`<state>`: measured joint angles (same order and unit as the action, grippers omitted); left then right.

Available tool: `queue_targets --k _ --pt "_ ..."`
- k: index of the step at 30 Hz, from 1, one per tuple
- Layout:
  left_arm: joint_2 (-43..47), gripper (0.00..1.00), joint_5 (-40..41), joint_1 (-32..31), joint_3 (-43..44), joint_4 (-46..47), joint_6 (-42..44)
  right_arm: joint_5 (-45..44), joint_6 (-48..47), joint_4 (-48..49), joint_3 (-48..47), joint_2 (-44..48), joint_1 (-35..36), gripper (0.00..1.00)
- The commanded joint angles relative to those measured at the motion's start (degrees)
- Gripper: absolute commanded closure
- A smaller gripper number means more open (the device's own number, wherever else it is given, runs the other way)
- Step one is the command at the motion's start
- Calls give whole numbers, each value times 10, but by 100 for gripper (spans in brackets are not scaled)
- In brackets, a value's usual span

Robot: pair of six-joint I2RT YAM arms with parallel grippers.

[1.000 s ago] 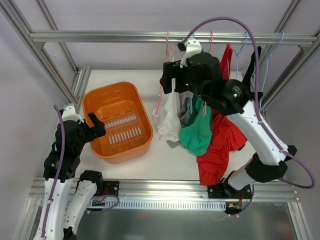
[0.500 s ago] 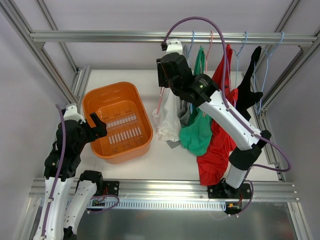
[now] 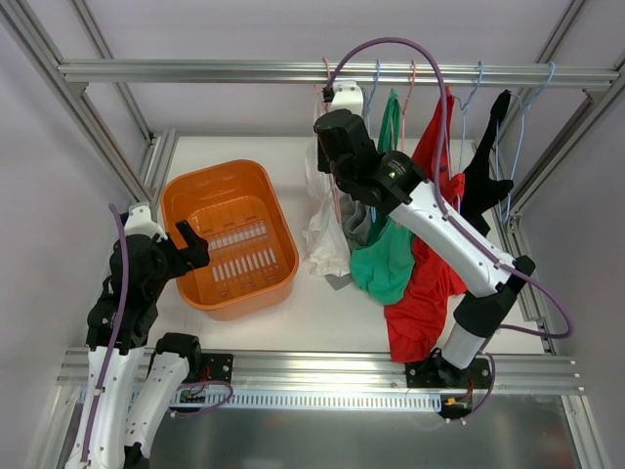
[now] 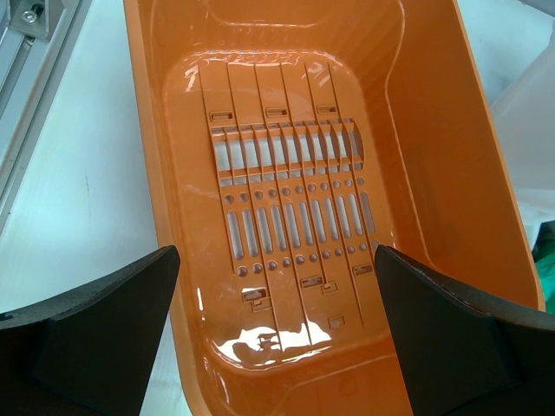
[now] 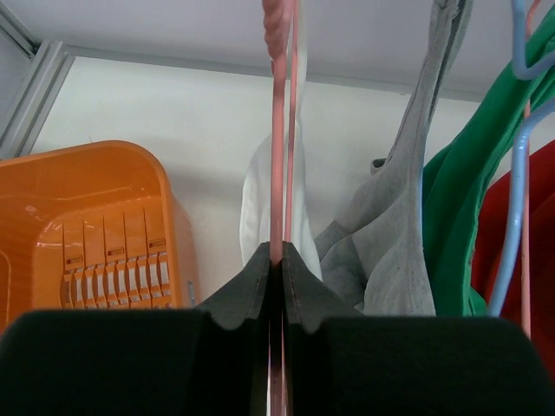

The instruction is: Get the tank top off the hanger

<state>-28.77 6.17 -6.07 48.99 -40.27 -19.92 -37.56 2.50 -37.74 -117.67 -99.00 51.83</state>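
My right gripper (image 5: 277,260) is up near the rail (image 3: 244,71), and on the wrist view its jaws are pinched tight on the pink hanger (image 5: 279,130), with the 2 thin pink wires running straight up out of the seam between them. The white tank top (image 3: 327,234) is still on that hanger, draping down behind and below the jaws toward the worktop (image 3: 322,308). Just to its right hang a grey garment (image 5: 399,251), a green one (image 3: 386,259), a red one (image 3: 430,283) and a black one (image 3: 483,186), all on their own hangers along the same rail. I cannot tell from either view how the tank top's straps sit on the hanger.

My left gripper (image 4: 277,260) hovers well above the left side of the orange basket (image 3: 181,191), its jaws spread wide with nothing between them. The basket sits on the worktop to the left of the tank top, close beside it but not touching.
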Motion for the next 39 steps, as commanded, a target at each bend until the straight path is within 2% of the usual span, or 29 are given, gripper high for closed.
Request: queue_targets --k 1,10,12,21,24,31,34,36,38,39 --pt "3 1 -13 -5 -1 24 14 -21 -1 38 -5 50 0 94" --pt "0 1 -20 -5 -2 24 15 7 -39 49 -5 87 -3 95" --pt "0 1 -23 -5 -2 24 16 13 -45 57 13 105 -4 100" --pt "5 1 -61 -5 -3 33 23 60 -52 83 81 158 -11 100" --pt "-7 1 -128 -5 5 46 32 99 -36 71 109 197 -10 100" --pt "-51 1 -284 -8 79 101 19 194 -27 47 247 346 -7 100" --pt "-78 1 -331 -29 98 166 -2 263 -27 24 301 420 -6 100" --pt "-100 1 -337 -68 114 191 -11 285 -27 -8 314 466 -5 100" --pt "-130 1 -327 -112 131 228 -18 296 -12 -49 321 499 -6 100" --pt "-140 1 -316 -168 138 239 -17 299 -9 -57 332 538 -5 100"
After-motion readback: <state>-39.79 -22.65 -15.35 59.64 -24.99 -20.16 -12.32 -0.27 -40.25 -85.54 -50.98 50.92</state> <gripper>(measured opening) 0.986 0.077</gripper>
